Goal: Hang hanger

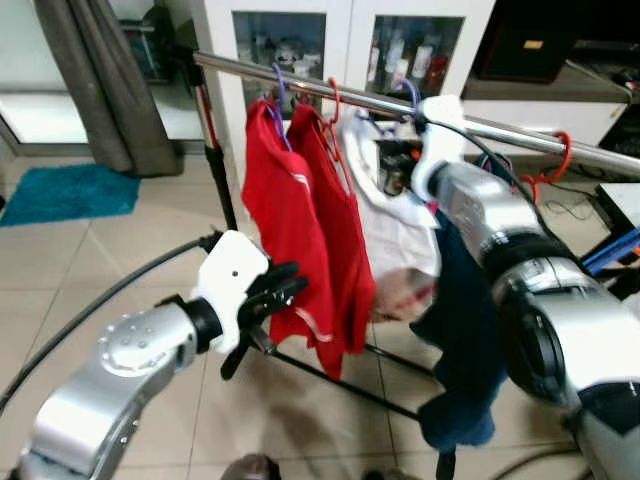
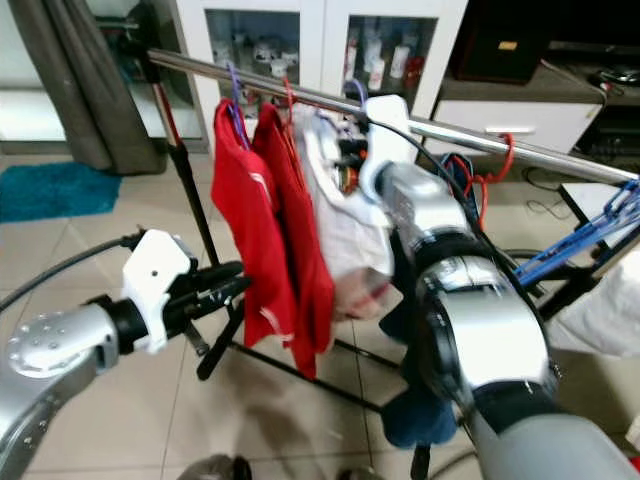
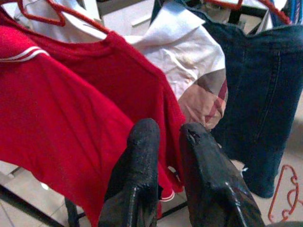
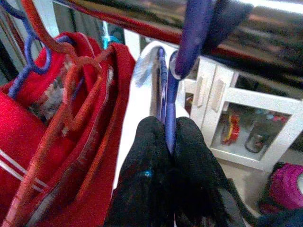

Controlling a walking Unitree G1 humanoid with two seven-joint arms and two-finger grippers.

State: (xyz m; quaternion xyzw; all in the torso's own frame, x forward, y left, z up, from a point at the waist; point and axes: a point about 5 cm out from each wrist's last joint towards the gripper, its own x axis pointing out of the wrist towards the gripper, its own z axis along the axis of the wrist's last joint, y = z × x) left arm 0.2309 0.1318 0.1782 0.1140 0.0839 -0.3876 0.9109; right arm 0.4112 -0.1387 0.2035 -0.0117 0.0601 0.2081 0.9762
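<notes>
A purple hanger [image 4: 170, 94] carrying a white shirt [image 1: 400, 230] has its hook [image 1: 410, 92] over the metal rail [image 1: 330, 92]. My right gripper [image 4: 169, 130] is shut on the hanger's neck just below the rail; it is also seen as the right gripper [image 1: 398, 165] up in front of the white shirt. Two red shirts [image 1: 285, 200] hang on other hangers to the left of it. Dark blue jeans [image 1: 465, 340] hang to the right. My left gripper [image 1: 285, 285] is low in front of the red shirts, fingers [image 3: 142, 156] slightly apart with nothing between them, touching the red cloth.
A red hanger [image 1: 555, 160] carrying the jeans hangs further right on the rail. The rack's base bar [image 1: 340, 380] crosses the tiled floor. Behind stand a white glass-door cabinet [image 1: 280, 40], a grey curtain [image 1: 110, 80] and a teal mat [image 1: 70, 190]. Blue hangers [image 2: 590, 235] lie at the right.
</notes>
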